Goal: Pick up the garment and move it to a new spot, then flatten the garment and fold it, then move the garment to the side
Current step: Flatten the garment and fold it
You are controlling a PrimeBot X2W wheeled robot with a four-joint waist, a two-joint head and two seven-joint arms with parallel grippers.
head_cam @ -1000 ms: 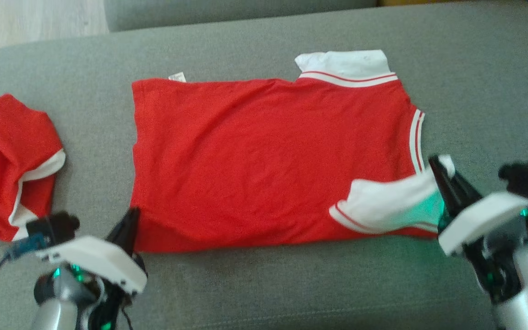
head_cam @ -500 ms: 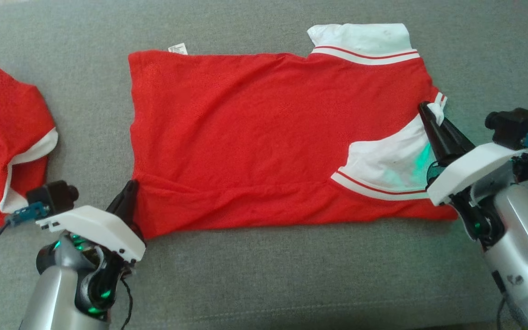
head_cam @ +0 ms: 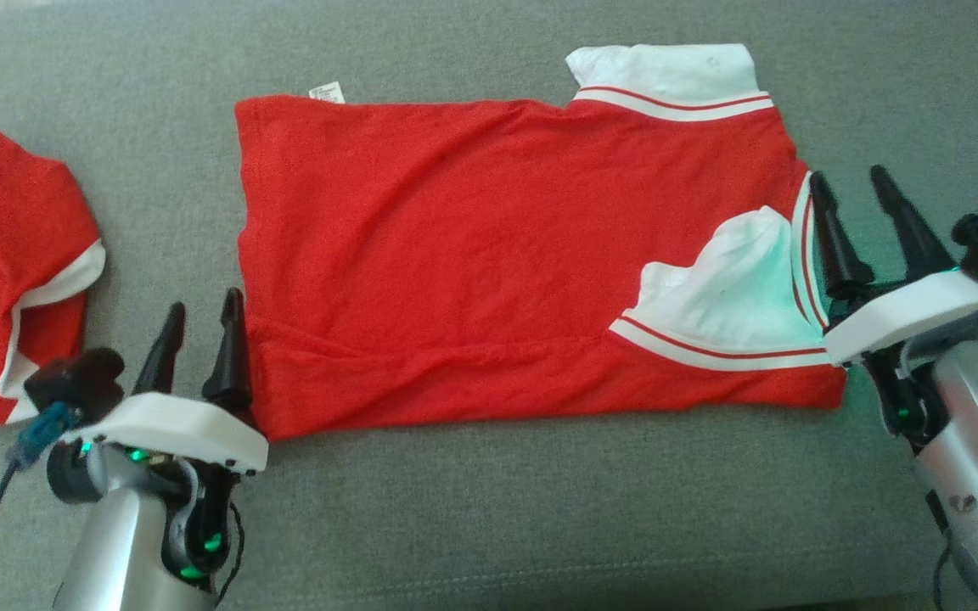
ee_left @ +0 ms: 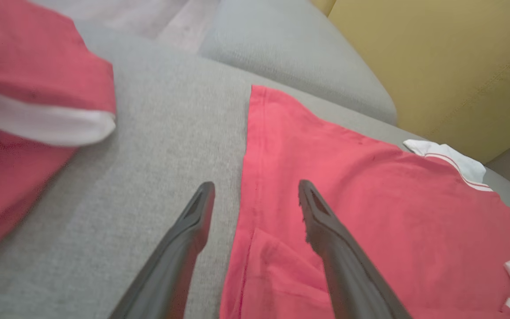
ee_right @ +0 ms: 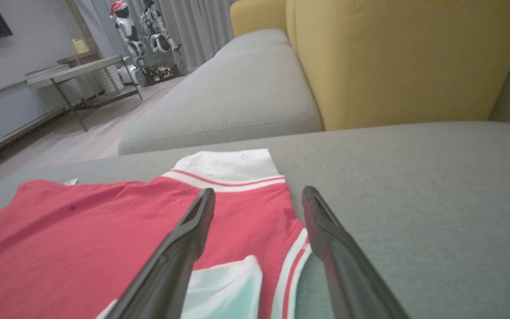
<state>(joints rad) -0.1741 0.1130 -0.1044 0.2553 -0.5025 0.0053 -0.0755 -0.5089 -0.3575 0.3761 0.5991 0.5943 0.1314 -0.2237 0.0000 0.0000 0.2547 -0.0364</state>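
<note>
Left tool (head_cam: 205, 299), right tool (head_cam: 846, 173) just released garment (head_cam: 472, 255) | grey sofa (head_cam: 540, 526) | yellow cushion (ee_right: 392, 57) behind

Soft, even light covers the grey sofa (head_cam: 489, 526), leaving only faint shadows under the garment (head_cam: 472, 255). A green glow tints its white sleeve (head_cam: 731, 284) beside the right gripper (head_cam: 847, 174). The wrist views look washed-out and pinkish. The crumpled red cloth (ee_left: 25, 88) at the left wrist view's edge is smeared.
</note>
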